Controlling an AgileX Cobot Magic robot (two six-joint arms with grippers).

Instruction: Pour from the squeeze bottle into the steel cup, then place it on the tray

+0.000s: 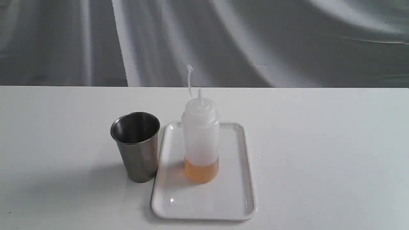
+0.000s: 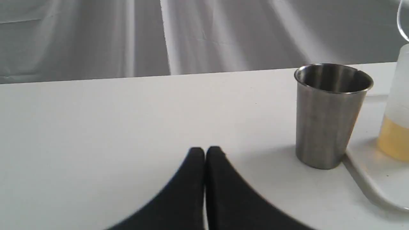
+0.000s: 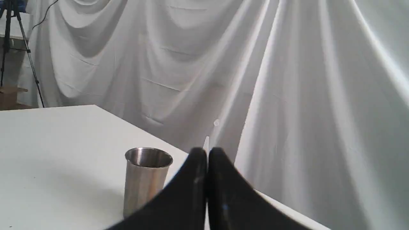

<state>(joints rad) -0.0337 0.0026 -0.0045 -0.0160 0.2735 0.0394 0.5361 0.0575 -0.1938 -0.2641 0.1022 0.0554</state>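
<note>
The squeeze bottle point(image 1: 200, 137) stands upright on the white tray point(image 1: 233, 191), amber liquid filling its bottom, its cap strap sticking up. The steel cup point(image 1: 136, 145) stands upright on the table, touching or nearly touching the tray's left edge. No arm appears in the exterior view. In the left wrist view my left gripper point(image 2: 205, 150) is shut and empty, raised above the table, well apart from the cup point(image 2: 329, 111) and the bottle point(image 2: 396, 127). My right gripper point(image 3: 207, 151) is shut and empty; behind it I see the cup point(image 3: 145, 179), while the fingers hide most of the bottle.
The white table point(image 1: 319, 143) stretches wide on both sides of the tray. A grey-white draped cloth point(image 1: 223, 41) hangs behind its far edge. A tripod point(image 3: 19, 48) stands off the table in the right wrist view.
</note>
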